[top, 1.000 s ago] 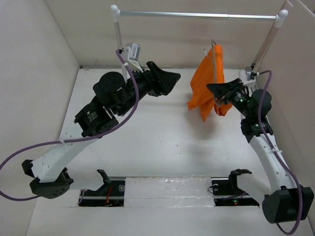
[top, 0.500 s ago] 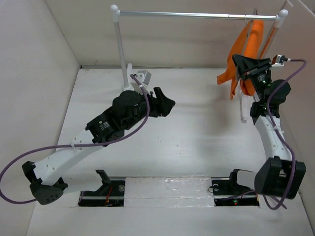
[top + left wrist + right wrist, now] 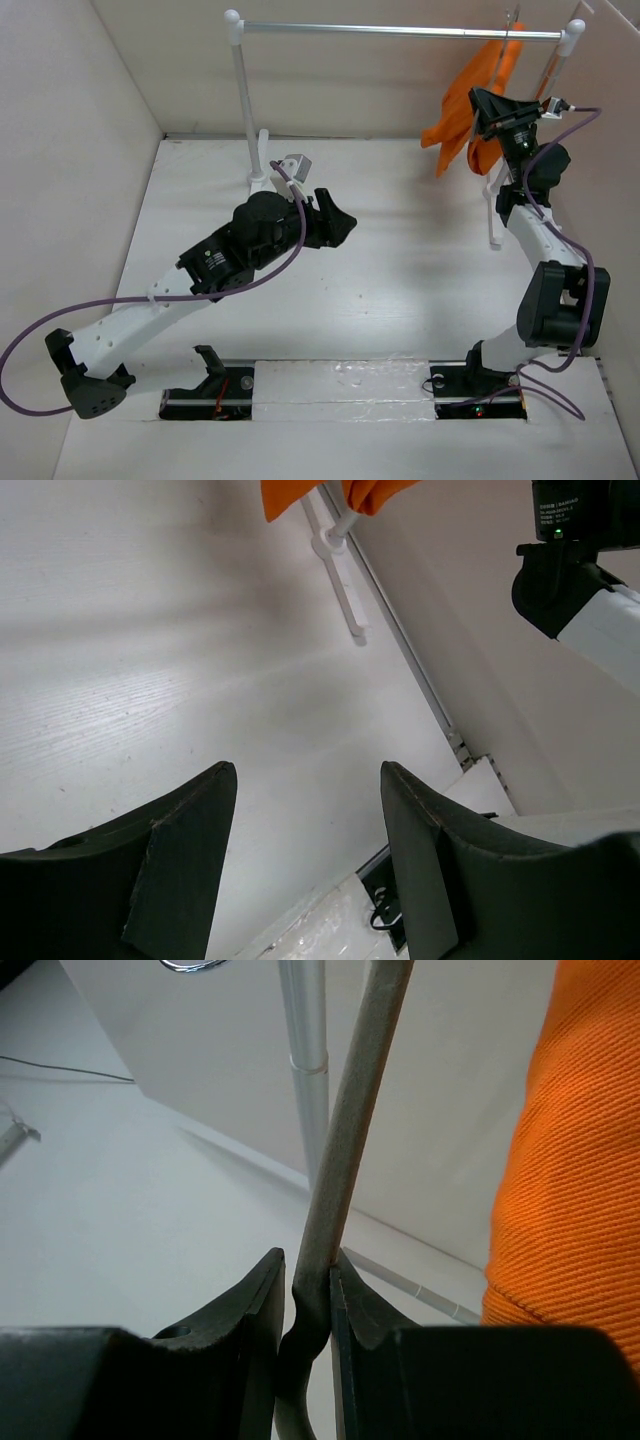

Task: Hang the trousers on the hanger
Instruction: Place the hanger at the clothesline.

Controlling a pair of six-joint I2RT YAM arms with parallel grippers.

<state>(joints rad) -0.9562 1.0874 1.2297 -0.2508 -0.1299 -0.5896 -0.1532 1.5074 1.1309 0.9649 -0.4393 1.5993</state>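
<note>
- Trousers (image 3: 452,125): orange cloth, hanging high at the far right end of the rail (image 3: 400,30) in loose folds, clear of the desk (image 3: 400,260). Apparently draped over the hanger, but the fold line is hidden.
- Handling, judged: soft, light and limp. The ribbed weave should offer some friction, but an uneven drape could slide off a thin bar. Best taken at the waistband or a doubled fold, not a single layer.
- Hanger (image 3: 350,1130): thin, stiff grey-brown bar, orange cloth just beside it. Rigid enough to carry by the bar. Cannot tell whether the hook sits on the rail.
- Right fingers (image 3: 255,1300): clamped on the hanger bar, holding it up.
- Left fingers (image 3: 190,830): apart, empty, above mid-desk, well away from the trousers.
</note>
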